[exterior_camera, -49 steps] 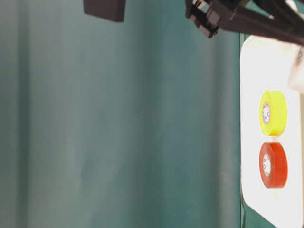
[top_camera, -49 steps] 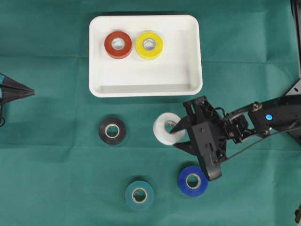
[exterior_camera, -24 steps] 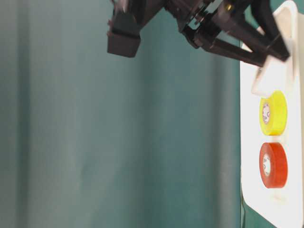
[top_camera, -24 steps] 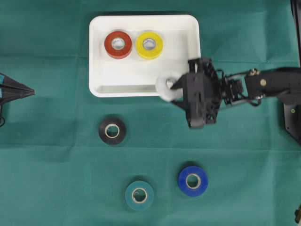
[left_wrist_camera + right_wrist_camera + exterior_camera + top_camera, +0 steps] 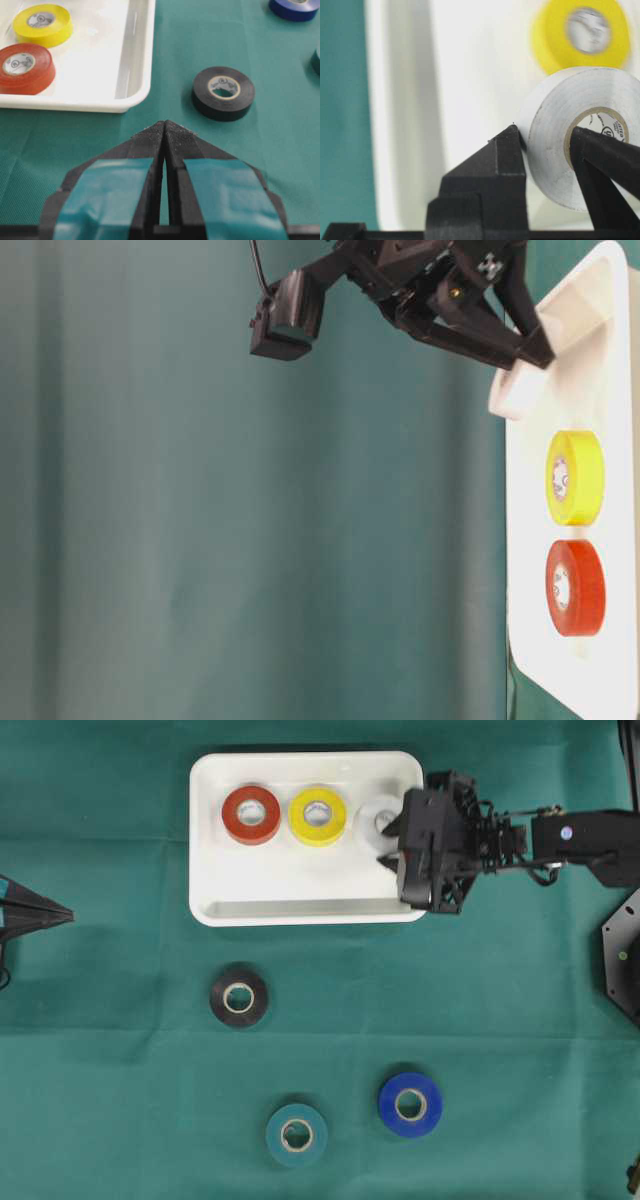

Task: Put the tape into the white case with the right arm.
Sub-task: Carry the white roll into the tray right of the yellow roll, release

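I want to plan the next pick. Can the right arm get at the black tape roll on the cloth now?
Probably not yet: the right gripper is shut on the white roll over the white case. The black roll lies uncovered, nothing on or beside it.

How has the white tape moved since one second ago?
Yes. The white tape, held by the right gripper, went from the cloth beside the black tape up over the white case, next to the yellow tape.
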Robot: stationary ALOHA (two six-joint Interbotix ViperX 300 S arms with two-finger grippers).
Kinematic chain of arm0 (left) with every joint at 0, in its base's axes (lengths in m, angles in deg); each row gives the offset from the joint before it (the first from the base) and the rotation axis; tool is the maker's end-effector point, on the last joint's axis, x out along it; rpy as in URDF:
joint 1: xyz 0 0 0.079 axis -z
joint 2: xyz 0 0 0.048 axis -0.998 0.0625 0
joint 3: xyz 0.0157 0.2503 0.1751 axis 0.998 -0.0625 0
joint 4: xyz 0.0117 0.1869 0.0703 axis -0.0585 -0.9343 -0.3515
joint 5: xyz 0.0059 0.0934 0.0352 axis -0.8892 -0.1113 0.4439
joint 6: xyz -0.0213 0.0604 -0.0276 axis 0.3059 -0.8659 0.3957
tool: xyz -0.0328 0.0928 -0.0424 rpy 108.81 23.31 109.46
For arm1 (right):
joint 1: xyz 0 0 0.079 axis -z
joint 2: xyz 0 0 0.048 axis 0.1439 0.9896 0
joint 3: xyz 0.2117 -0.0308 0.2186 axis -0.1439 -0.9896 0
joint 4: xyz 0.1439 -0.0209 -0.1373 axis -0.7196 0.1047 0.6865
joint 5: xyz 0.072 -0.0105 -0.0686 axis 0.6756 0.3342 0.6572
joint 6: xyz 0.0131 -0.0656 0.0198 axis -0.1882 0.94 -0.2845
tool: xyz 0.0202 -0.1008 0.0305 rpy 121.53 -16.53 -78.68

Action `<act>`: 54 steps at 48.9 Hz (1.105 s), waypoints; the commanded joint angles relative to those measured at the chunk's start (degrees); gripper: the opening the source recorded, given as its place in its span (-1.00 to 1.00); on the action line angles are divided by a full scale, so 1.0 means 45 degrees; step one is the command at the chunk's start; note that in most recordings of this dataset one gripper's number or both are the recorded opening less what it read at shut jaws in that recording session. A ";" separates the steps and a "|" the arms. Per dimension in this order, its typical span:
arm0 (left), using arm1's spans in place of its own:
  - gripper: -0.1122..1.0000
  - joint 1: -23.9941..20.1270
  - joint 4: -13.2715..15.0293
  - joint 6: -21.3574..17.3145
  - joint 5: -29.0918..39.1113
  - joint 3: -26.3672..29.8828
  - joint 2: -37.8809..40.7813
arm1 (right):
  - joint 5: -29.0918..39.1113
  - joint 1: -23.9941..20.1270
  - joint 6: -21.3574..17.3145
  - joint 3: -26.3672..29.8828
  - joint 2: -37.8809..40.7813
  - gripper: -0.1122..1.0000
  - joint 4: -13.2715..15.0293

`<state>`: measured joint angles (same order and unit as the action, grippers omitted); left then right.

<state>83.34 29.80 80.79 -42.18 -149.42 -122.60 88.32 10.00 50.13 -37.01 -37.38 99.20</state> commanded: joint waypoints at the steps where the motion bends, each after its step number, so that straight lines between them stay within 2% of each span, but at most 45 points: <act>1: -0.79 0.0000 0.0000 -0.0020 -0.0117 0.0156 0.0117 | -0.0352 0.0234 -0.0020 0.0117 -0.0254 -0.74 0.0039; 22: -0.79 -0.0020 0.0000 -0.0020 -0.0117 0.0156 0.0117 | -0.0918 0.0723 -0.0020 0.0117 0.0195 -0.72 0.0020; 27: -0.79 -0.0020 0.0000 -0.0039 -0.0117 0.0156 0.0117 | -0.0898 0.0742 -0.0020 0.0117 0.0176 -0.34 0.0039; 34: -0.79 -0.0020 0.0000 -0.0020 -0.0117 0.0137 0.0117 | -0.0859 0.0742 -0.0020 0.0098 0.0176 0.43 0.0020; 36: -0.79 -0.0020 0.0000 -0.0020 -0.0117 0.0137 0.0117 | -0.0820 0.0742 -0.0020 0.0059 0.0176 0.58 0.0039; 42: -0.79 -0.0020 0.0000 -0.0020 -0.0117 0.0137 0.0117 | -0.0645 0.0742 -0.0020 -0.0293 0.0000 0.45 0.0020; 54: -0.79 -0.0020 0.0000 -0.0020 -0.0117 0.0137 0.0117 | -0.0527 0.0742 -0.0020 -0.1660 -0.1250 0.46 0.0020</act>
<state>83.43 29.80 80.70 -42.09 -149.51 -122.52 86.12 13.26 50.13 -43.51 -39.93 99.29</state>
